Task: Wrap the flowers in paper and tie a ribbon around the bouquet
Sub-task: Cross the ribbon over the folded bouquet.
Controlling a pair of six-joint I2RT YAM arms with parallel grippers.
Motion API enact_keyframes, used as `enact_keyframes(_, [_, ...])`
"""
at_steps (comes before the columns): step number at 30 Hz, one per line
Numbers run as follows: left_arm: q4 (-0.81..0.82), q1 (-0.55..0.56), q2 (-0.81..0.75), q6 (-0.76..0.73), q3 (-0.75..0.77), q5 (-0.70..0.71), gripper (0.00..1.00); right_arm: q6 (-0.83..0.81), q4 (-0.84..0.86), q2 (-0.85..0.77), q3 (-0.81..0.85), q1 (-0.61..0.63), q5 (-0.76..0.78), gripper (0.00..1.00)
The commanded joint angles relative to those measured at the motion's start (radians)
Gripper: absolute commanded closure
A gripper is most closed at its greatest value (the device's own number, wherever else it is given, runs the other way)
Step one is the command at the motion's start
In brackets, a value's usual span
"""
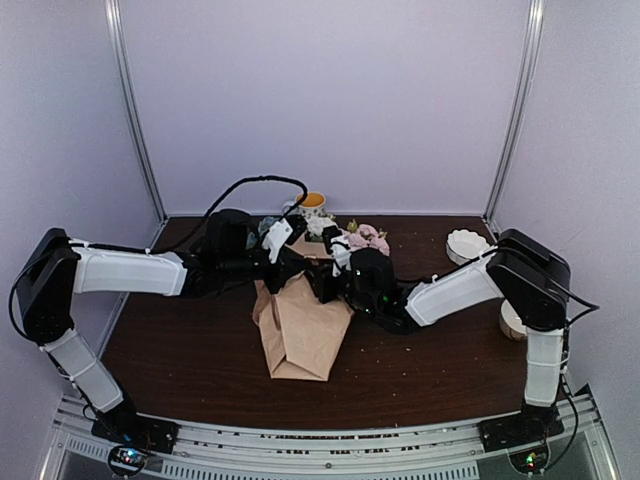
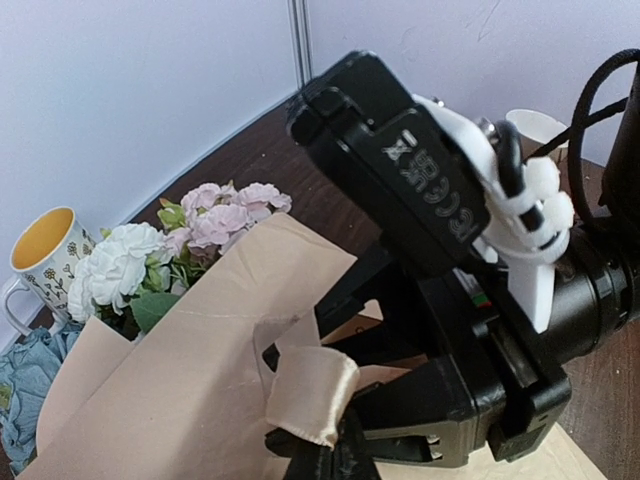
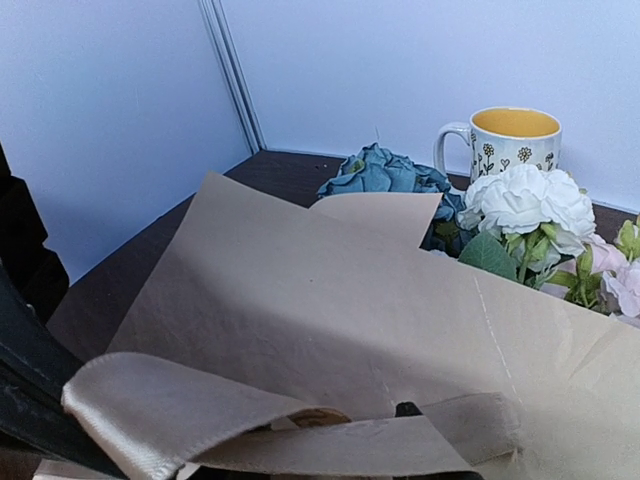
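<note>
Two robot arms reach inward over a dark wooden table [image 1: 200, 360] and meet just in front of a yellow-lined mug [image 1: 312, 203] at the back. The bouquet [image 1: 300, 330] lies flat on the near side of that mug. Its flowers [image 3: 520, 200], white, pale pink and dusty blue, are closest to the mug, and its peach-tan paper [image 3: 300, 300] stretches away from the mug toward the arm bases. A satin ribbon [image 3: 200, 420] of the same peach colour loops across the paper, on the side away from the mug. The left gripper [image 1: 287, 263] has its jaws closed tight where one end of the ribbon meets them, though I cannot tell whether the ribbon is pinched. The right gripper [image 1: 323, 284] sits right beside it over the paper. Its jaws stand partly open, but I cannot tell whether they hold anything.
</note>
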State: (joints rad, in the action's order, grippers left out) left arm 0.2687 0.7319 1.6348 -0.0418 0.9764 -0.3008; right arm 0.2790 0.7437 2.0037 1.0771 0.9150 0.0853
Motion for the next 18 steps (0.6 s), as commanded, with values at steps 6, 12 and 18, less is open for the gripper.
enact_keyframes(6, [0.036,-0.005,0.007,0.016,0.037,-0.026,1.00,-0.027,0.154,0.028,0.018,-0.019,-0.112,0.76])
enact_keyframes(12, [0.041,-0.007,-0.004,0.029,0.030,0.005,1.00,-0.030,0.159,-0.007,-0.025,-0.029,-0.165,1.00])
enact_keyframes(18, [0.006,-0.009,0.001,0.039,0.050,0.093,1.00,-0.052,-0.035,-0.119,-0.080,-0.029,-0.356,1.00])
